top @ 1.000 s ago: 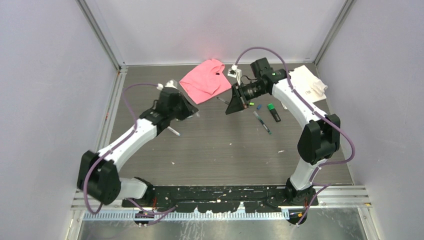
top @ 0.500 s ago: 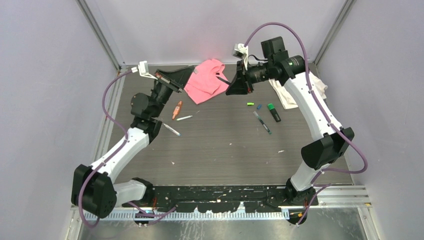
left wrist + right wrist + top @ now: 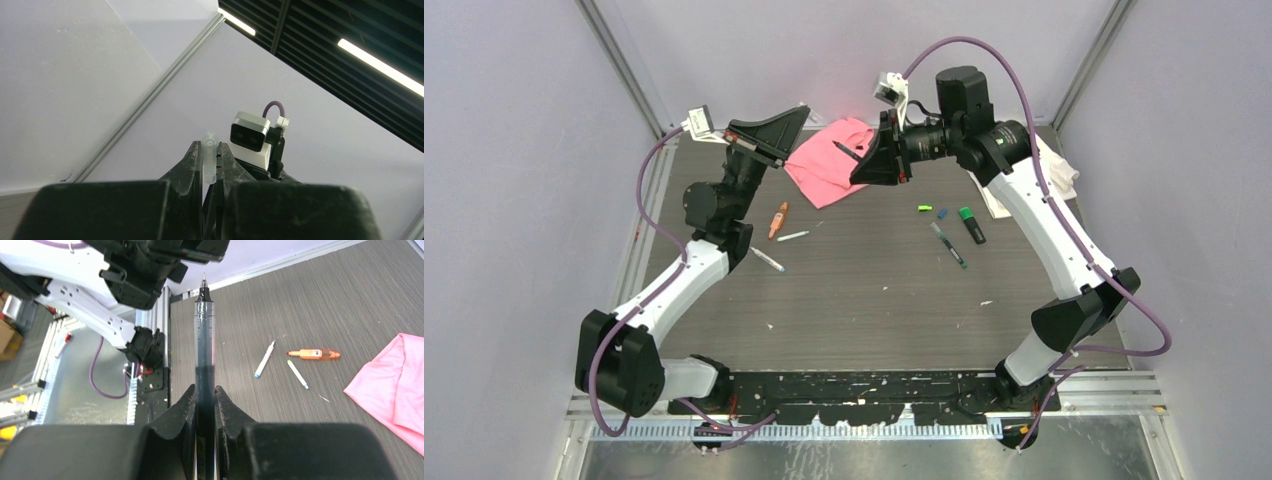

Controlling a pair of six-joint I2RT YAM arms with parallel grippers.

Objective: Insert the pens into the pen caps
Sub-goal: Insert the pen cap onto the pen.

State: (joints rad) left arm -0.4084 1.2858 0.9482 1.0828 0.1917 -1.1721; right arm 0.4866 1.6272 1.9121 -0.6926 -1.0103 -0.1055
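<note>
Arms poised high over the table point(image 3: 874, 300).
Left gripper point(image 3: 209, 147) grasps a clear cap point(image 3: 209, 155), upright; right gripper point(image 3: 205, 390) grasps a dark pen point(image 3: 204, 330), tip apparently toward the left gripper; an orange pen point(image 3: 313, 354) lies on the table.

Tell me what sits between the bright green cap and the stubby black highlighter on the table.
One small blue cap lies between the green cap and the black highlighter. Only the top external view shows it.

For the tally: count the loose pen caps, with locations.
3: clear cap in the left gripper; green cap and blue cap side by side on the table. More may be hidden.
</note>
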